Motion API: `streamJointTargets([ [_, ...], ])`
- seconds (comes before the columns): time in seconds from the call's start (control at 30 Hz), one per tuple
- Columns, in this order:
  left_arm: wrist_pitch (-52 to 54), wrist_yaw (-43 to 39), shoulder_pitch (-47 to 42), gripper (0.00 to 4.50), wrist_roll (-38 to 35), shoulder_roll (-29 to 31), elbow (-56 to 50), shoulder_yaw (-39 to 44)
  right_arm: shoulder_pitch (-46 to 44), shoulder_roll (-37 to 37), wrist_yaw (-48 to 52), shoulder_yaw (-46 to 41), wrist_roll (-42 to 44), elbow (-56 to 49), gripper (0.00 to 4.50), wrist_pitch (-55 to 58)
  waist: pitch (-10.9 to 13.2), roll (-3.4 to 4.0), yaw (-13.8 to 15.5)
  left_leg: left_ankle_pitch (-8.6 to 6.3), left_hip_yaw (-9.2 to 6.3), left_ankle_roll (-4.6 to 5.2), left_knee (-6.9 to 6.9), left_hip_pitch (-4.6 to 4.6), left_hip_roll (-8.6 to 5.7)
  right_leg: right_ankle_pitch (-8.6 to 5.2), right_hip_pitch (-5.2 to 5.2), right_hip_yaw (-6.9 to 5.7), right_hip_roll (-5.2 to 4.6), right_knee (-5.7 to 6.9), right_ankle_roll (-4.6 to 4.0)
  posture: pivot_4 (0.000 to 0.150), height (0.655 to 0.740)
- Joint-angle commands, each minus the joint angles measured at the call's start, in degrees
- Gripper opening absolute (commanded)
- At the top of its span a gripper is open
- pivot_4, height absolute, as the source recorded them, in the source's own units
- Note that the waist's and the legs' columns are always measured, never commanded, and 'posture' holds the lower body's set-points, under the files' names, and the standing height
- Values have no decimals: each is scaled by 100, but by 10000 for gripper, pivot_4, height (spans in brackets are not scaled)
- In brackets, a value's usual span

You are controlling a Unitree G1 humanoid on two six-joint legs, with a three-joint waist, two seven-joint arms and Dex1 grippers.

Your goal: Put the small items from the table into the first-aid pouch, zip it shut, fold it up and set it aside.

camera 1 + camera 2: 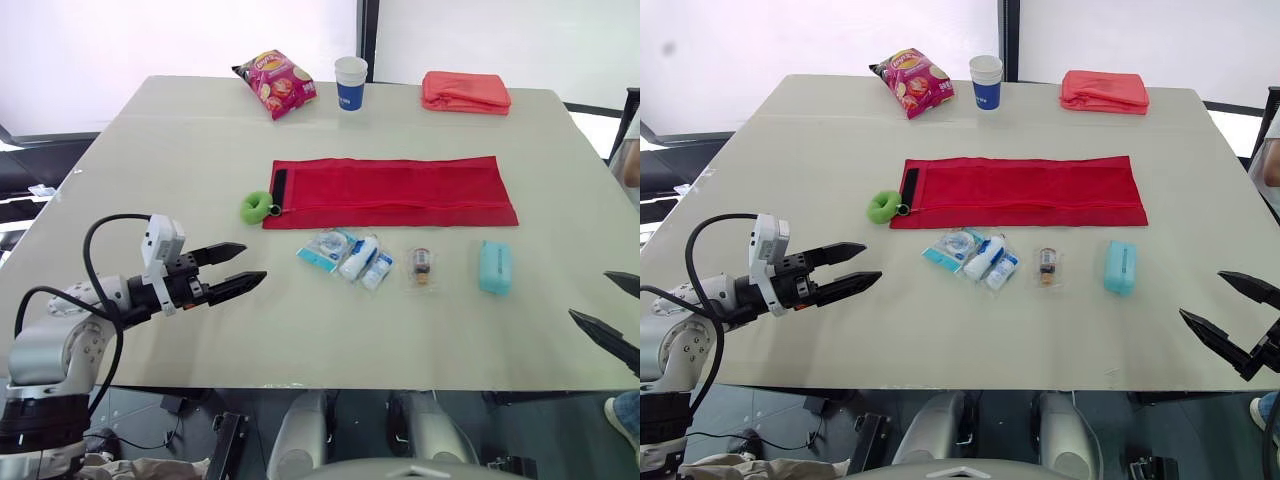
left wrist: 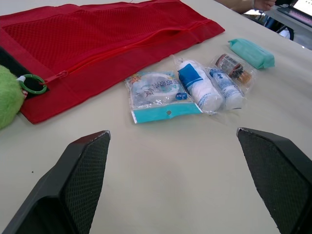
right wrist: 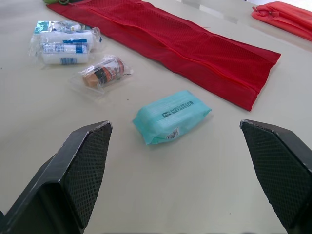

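We see the red pouch (image 1: 390, 192) spread flat on the table (image 1: 150, 140), with the small items (image 1: 360, 257) in a row just beside its near edge. The left gripper (image 1: 255, 261), fingers apart, faces that row from the left. The right gripper (image 1: 1201, 295), also spread, sits right of the teal pack (image 1: 495, 267).

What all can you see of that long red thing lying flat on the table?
It is the first-aid pouch, a long red rectangle of mesh-like fabric, lying flat and unfolded across the middle of the table. A red zip runs along its length near the robot-side edge; whether it is fully shut is unclear. A black band crosses its left end, where a green ring joins the zip pull to a fuzzy green ball resting beside it. Nothing lies on it.
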Motion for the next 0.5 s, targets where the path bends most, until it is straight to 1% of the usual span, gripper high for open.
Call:
streamJointTargets([
  [0.03,-40,28,-144,44414,-66,-30,-22,69,3,103,-170,-230,104,-118,45000,-21,0,0,0,0,0,0,0,0,0,0,0,0,0,0,0,1500,7400],
  [0.1,-39,110,-297,44414,-105,-139,-30,32,-33,228,-432,-155,83,-267,45000,29,-1,-2,8,0,-2,0,0,0,0,0,1,-1,0,0,0,1500,7400],
  [0.3,299,142,-702,44414,-337,-207,-263,-111,-477,401,-1554,-103,436,-821,45000,665,-2,-1,-9,0,-2,0,3,2,-1,1,4,0,2,4,1,1500,7400],
  [0.37,351,117,-906,44414,-410,-237,-413,-232,-649,414,-2221,126,656,-1270,45000,1234,-2,0,-8,1,-1,0,3,4,0,1,4,0,3,5,0,1500,7400],
  [0.4,352,76,-1008,44414,-448,-250,-494,-296,-696,380,-2623,301,483,-1529,45000,1521,-2,-1,-4,1,-2,0,3,4,0,1,4,0,3,7,0,1500,7400],
  [0.47,529,-161,-1246,44414,-717,-210,-718,-457,-852,415,-3911,780,88,-2060,45000,2547,-2,-2,-1,1,-3,-1,3,2,-1,1,4,0,3,9,0,1500,7400],
  [0.5,622,-297,-1326,44414,-850,-171,-830,-531,-928,467,-4276,1008,120,-2232,45000,2897,-3,-3,-2,1,-3,-1,3,2,-1,0,4,1,3,11,-1,1500,7400],
])
